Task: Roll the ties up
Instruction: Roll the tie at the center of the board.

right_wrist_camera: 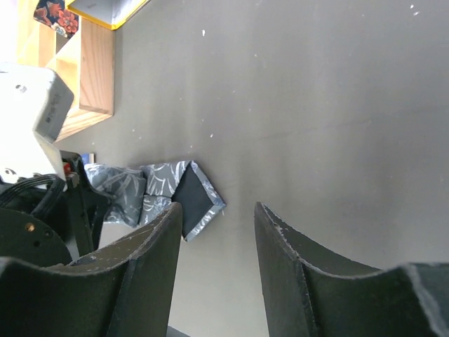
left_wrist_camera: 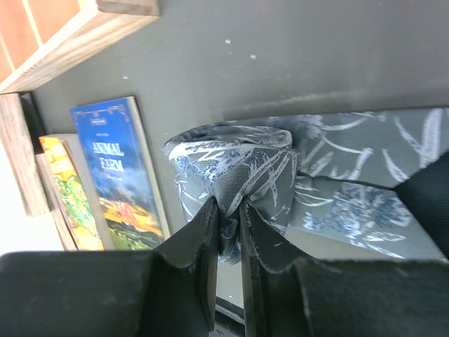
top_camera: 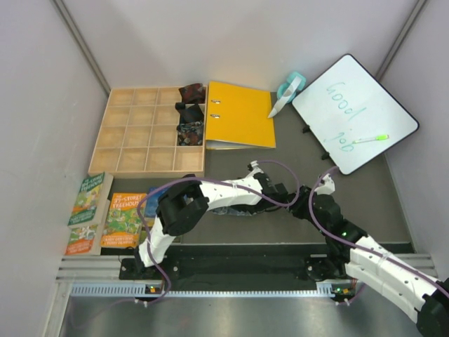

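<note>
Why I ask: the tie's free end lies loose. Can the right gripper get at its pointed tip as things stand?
Probably yes: the right gripper stands open and empty, and the pointed tip lies uncovered just ahead, nothing between.

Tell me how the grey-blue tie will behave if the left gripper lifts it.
Probably floppy: the tie bunches into soft folds where the left gripper pinches it. Its flat, unrolled part would likely hang and drag. The sheen of the weave suggests it is slippery, so it may slide out.

Bright, even overhead light; soft shadows on the table (top_camera: pixel 379 196). Both wrist views glare white at left.
</note>
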`<action>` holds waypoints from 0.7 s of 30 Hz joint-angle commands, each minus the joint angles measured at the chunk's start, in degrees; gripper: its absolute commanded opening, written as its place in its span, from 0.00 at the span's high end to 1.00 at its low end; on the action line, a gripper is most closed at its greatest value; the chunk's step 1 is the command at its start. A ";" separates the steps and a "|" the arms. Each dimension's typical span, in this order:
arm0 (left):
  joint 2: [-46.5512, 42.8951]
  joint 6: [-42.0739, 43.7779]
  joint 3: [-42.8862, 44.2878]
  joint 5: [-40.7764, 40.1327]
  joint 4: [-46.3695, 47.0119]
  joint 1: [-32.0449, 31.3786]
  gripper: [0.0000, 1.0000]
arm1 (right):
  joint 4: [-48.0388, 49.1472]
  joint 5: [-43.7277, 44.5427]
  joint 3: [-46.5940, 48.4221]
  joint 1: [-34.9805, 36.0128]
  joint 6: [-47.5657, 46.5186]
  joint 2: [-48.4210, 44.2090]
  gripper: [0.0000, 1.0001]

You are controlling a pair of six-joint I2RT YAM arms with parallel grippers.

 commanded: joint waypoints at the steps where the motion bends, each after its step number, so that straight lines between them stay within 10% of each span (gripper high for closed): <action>1: 2.03 0.26 1.88 5.59 5.58 -0.49 0.80 | 1.26 1.37 0.26 -0.45 0.21 -0.04 0.54; 21: 2.22 4.40 3.46 14.83 15.53 0.39 0.65 | 1.96 1.01 0.25 -0.45 -0.06 0.58 0.53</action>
